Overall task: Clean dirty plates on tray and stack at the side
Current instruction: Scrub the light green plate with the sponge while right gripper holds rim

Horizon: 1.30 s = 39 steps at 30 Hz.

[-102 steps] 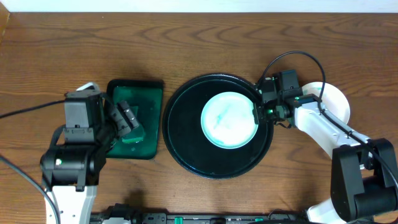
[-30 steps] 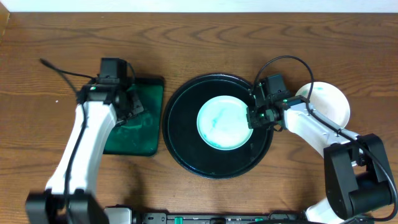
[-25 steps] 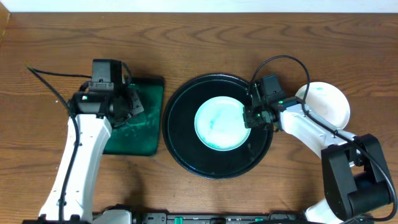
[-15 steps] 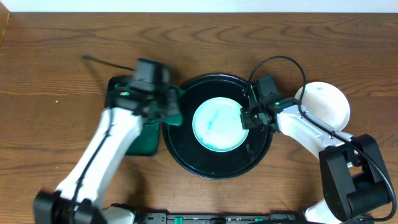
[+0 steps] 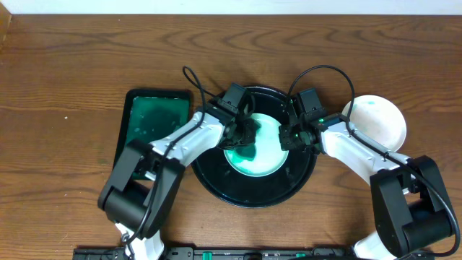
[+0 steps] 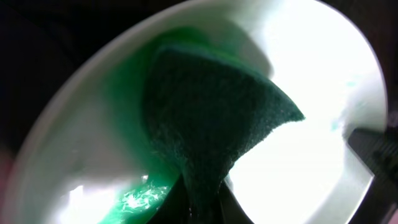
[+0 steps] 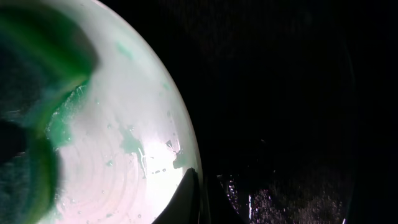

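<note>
Far left: small green tray (image 5: 155, 130), wet-looking, nothing readable on it. Left gripper (image 5: 243, 136) is over the black tray (image 5: 216, 180), clenched on a dark green scouring pad (image 6: 211, 124) that sticks out from between its fingers and is pressed onto the smeared plate (image 5: 266, 155); pad looks soft and fibrous, judged to fold under load. The smeared plate lies flat inside the black tray, about centre, teal film across its face. Judgement: plate stiff, light, glazed and wet, so slippery and liable to skate on the glossy tray unless pinned; chip risk at the rim. Best hold is the raised rim, one finger over and one under. Right gripper (image 5: 290, 137) does this: closed on the plate's right rim, a fingertip (image 7: 183, 198) showing on the edge. Far right: side plate (image 5: 379, 119) on the table (image 5: 72, 58), apart from the black tray, mostly white. No brand, label or writing legible in any view
</note>
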Available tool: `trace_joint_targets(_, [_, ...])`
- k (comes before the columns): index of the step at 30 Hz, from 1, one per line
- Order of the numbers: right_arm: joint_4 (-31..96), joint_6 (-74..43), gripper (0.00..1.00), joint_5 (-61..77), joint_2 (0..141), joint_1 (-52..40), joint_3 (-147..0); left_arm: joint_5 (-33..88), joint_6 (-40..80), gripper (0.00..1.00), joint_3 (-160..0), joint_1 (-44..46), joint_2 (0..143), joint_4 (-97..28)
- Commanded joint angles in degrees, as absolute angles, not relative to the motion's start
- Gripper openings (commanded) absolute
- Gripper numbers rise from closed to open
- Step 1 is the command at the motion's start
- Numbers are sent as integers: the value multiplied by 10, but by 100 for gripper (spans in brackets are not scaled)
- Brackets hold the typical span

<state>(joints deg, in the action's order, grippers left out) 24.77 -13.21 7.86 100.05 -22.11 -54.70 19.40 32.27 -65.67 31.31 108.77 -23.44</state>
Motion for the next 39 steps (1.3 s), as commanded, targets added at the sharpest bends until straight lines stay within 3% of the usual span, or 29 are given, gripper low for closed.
trace_joint_targets(1, [248, -132, 1, 77, 1005, -226, -554, 259, 368, 8, -666, 324, 1123, -200])
trace_joint_targets(5, [247, -132, 1, 77, 1005, -226, -554, 344, 371, 7, -666, 340, 1157, -129])
trace_joint_targets(12, [248, -132, 1, 75, 1005, -226, -554, 343, 383, 7, -666, 343, 1173, -117])
trace_joint_targets(19, [248, -132, 1, 75, 1005, -226, -554, 248, 433, 7, -676, 326, 1172, -236])
trace_joint_targets(28, [248, -132, 1, 75, 1005, -226, -554, 381, 395, 7, -676, 357, 1174, -166])
trace_joint_targets(39, [249, -132, 1, 75, 1005, -226, -554, 435, 408, 7, -676, 356, 1174, -230])
